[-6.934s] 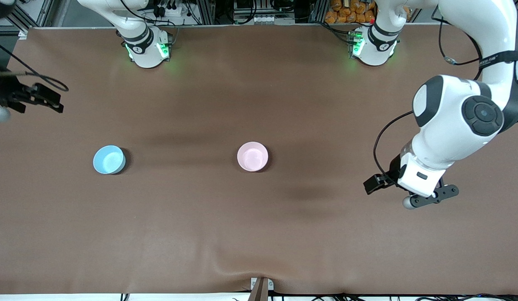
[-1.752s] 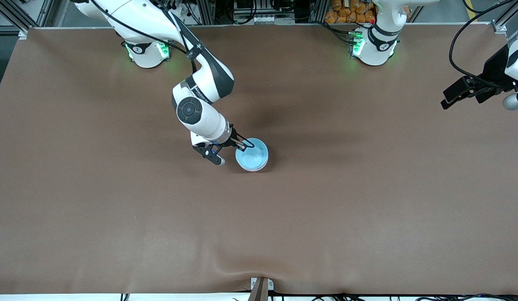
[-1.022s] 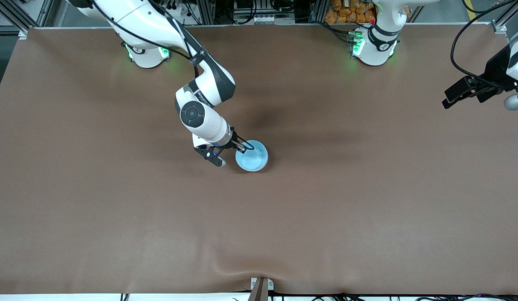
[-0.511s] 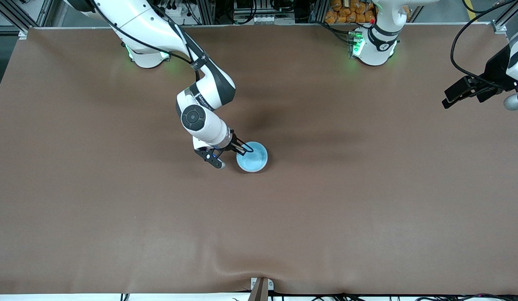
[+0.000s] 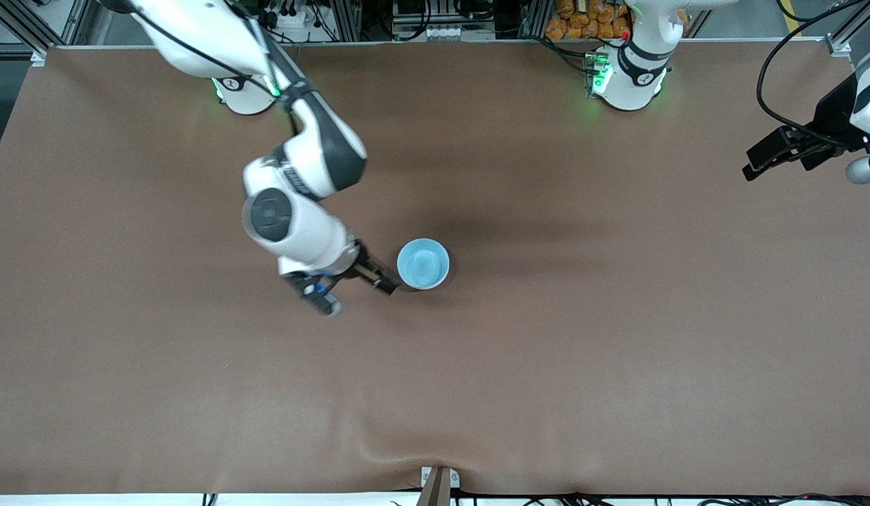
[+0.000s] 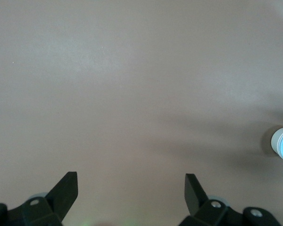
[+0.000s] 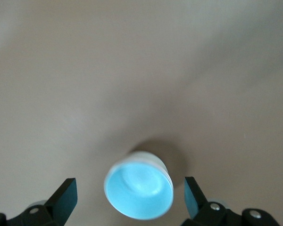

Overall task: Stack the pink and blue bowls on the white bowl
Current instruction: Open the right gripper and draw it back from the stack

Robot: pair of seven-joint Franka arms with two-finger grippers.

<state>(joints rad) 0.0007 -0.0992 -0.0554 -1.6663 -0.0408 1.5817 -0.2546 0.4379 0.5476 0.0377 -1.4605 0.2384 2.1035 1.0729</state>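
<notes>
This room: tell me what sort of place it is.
Likely a robotics lab: two arm bases bolted along a brown-covered table, aluminium framing and cables at its edge, and a stack of bowls there as a test prop.

Blue bowl (image 5: 423, 263) sat upright near table's middle, open side up, glossy sky-blue inside, nested atop stack. Pale rim of another bowl (image 7: 153, 159) showed just beneath its edge in right wrist view; colour there could not be told. Pink and white bowls otherwise hidden under it.
</notes>
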